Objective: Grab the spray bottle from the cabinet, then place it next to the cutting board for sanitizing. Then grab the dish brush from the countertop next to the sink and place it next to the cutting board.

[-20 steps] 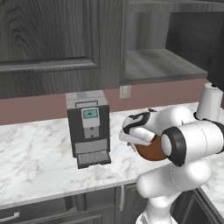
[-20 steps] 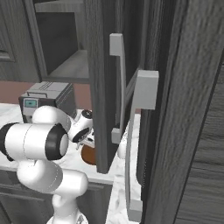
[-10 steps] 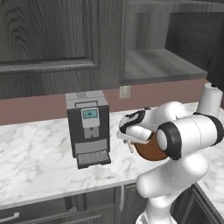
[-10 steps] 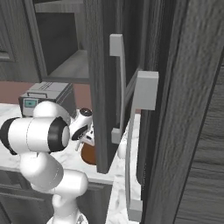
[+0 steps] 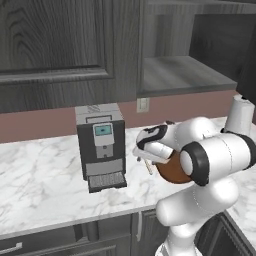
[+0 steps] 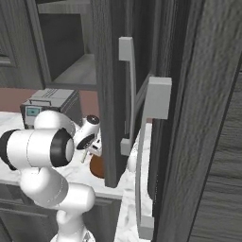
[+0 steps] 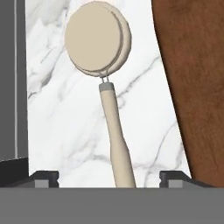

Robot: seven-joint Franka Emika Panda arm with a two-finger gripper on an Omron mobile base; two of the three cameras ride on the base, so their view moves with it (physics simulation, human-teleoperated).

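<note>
The white marble surface [image 5: 45,170] carries the oval reddish-brown cutting board [image 7: 194,87] and, just beside it, the dish brush [image 7: 103,70]: pale wood, a round disc head, a thin straight handle. It lies between the board and the coffee machine [image 5: 100,147]. The arm bends low over the surface, hand pointing down. The fingers [image 7: 43,177] stand wide apart on both sides of the handle, open, ready to close on it.
</note>
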